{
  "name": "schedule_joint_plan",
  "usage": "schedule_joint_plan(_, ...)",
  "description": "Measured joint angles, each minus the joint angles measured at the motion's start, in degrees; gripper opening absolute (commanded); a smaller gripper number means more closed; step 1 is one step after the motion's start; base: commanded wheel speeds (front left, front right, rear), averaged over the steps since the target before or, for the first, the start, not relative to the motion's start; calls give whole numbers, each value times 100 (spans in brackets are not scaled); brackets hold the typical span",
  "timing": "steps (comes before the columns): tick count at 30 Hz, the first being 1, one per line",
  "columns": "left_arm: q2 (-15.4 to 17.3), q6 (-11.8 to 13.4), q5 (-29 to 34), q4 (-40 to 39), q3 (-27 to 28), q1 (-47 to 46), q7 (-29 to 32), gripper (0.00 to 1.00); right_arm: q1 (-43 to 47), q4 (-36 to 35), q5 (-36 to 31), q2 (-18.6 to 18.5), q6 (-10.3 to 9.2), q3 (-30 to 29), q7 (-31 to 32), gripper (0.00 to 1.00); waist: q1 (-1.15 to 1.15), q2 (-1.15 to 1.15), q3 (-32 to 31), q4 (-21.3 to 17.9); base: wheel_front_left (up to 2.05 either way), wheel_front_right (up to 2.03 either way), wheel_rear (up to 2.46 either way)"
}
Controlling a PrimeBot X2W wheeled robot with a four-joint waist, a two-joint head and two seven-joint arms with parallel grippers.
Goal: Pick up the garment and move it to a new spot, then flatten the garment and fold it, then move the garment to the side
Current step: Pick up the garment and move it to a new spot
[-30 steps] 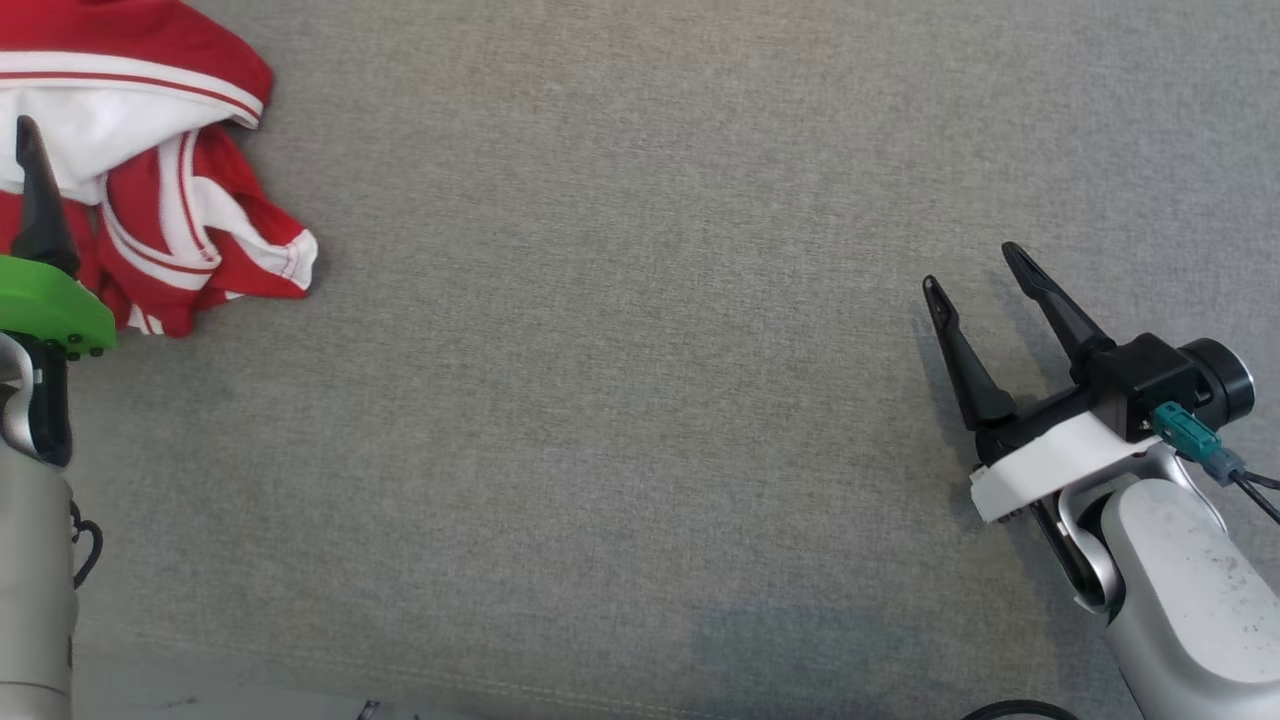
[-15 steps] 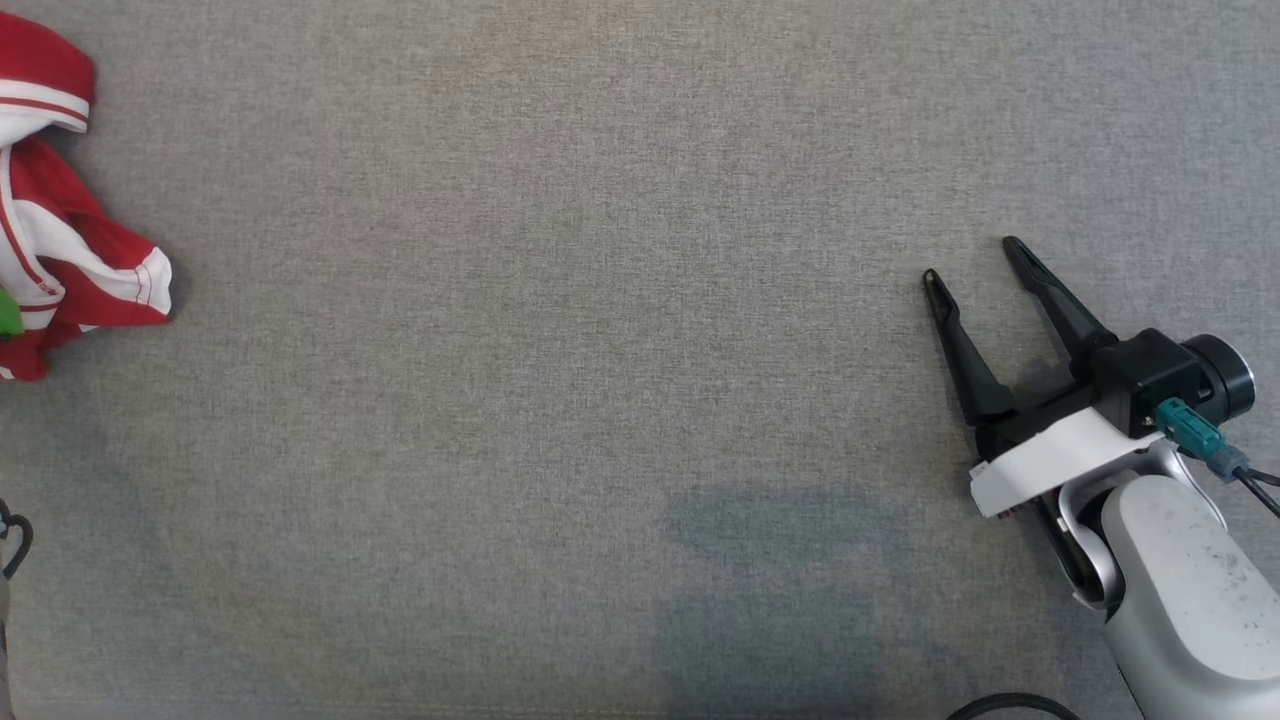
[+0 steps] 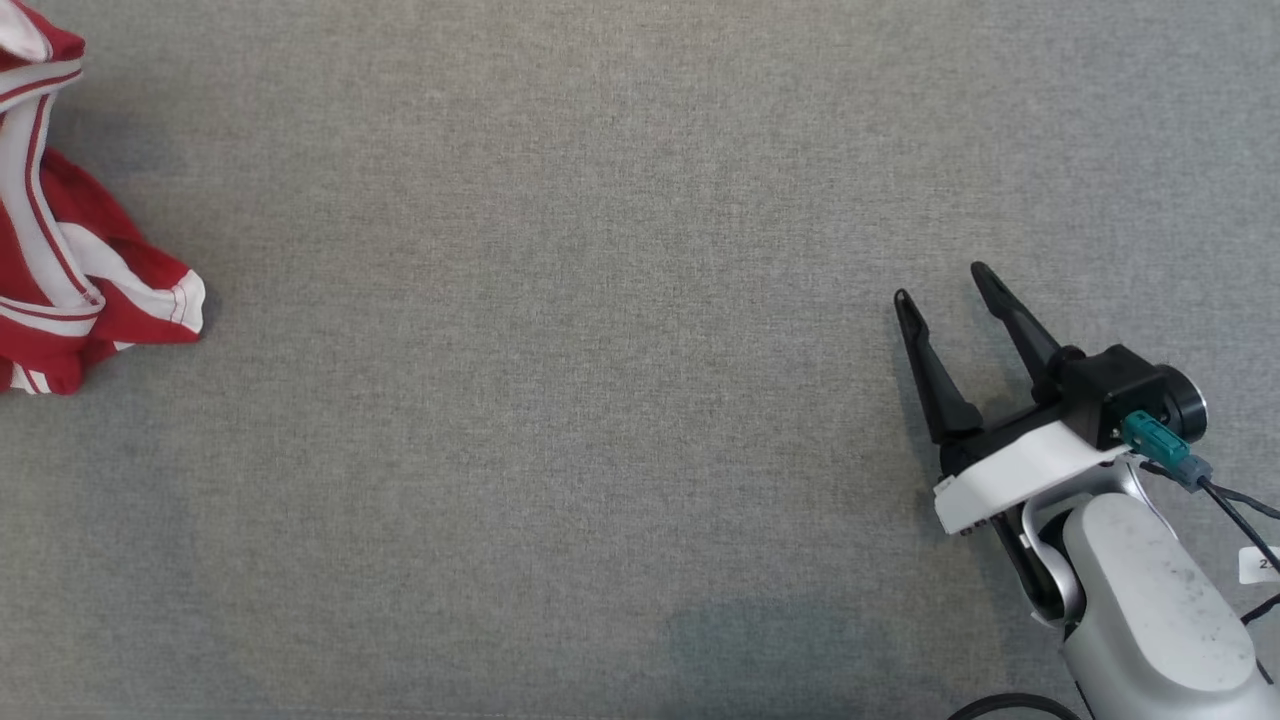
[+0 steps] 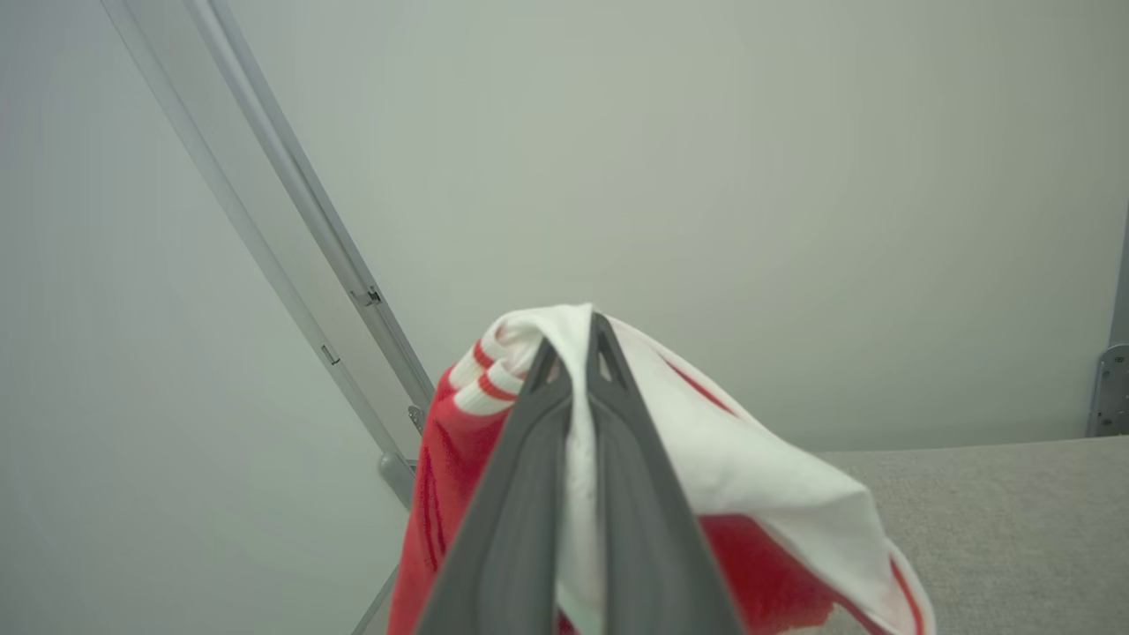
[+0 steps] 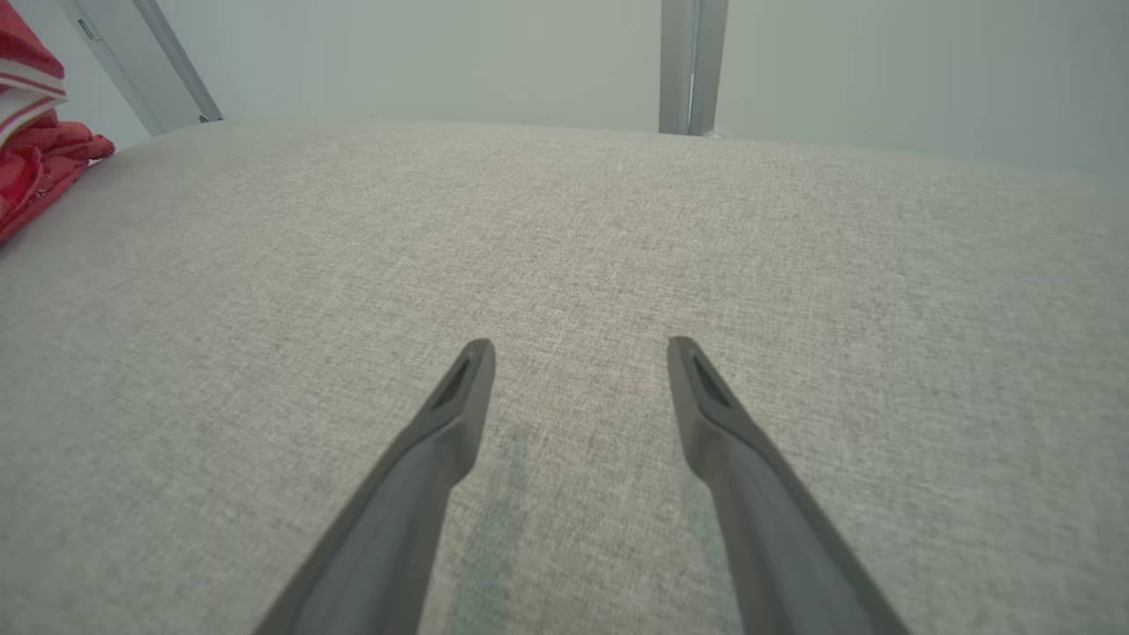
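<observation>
Left claw [image 4: 573,348] of mine grasps a white fold of the crumpled red-and-white striped fabric garment [image 4: 750,476], at the left edge of the grey fabric-covered desk [image 3: 600,350]; my right claw [image 3: 943,282] hangs released, near right.

Soft, even light falls from overhead, bright enough to show the weave of the grey cloth [image 3: 600,300] in the head view, with no glare. The right gripper [image 3: 942,283] throws only a faint, soft-edged shadow close against its fingers, and the garment [image 3: 60,280] a dim one at 10 o'clock. A dull bluish patch [image 3: 770,640] darkens the cloth at 6 o'clock. In the right wrist view two bluish streaks [image 5: 498,511] lie at 6 o'clock, and the wide lens bows the cloth's far edge and tilts the rail [image 5: 145,66] at 11 o'clock. In the left wrist view the left gripper [image 4: 573,337] is blurred near 6 o'clock; the wall [image 4: 706,176] is flat, pale, featureless
</observation>
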Motion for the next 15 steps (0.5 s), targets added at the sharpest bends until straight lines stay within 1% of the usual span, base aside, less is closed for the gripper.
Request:
schedule_joint_plan(3, -43, -211, 105, -575, -172, -170, 0, 0, 103, 59, 31, 157, 0, -31, 0, 100, 0, 0, -193, -48, 0, 0, 0)
schedule_joint_plan(4, -43, -211, 105, -575, -172, -170, 0, 0, 103, 59, 31, 157, 0, -31, 0, 100, 0, 0, -193, -48, 0, 0, 0)
schedule_joint_plan(6, -172, -315, 103, -899, -296, -286, 0, 0, 143, 81, 41, 255, 0, -86, 0, 100, 0, -1, -322, -96, 0, 0, 0)
schedule_joint_plan(8, -401, -367, 78, -1193, -396, -333, -2, 0, 210, 96, 63, 359, 0, -135, 0, 100, 0, -1, -448, -162, 0, 0, 0)
schedule_joint_plan(11, -812, -443, -13, -1436, -594, -240, -3, 0, 311, 105, 79, 493, 0, -203, 0, 100, 0, -2, -606, -311, 0, 0, 0)
schedule_joint_plan(15, -1478, -506, -199, -1561, -926, 219, -2, 0, 461, 136, 91, 626, 0, -298, 0, 100, 0, -1, -777, -593, 0, 0, 0)
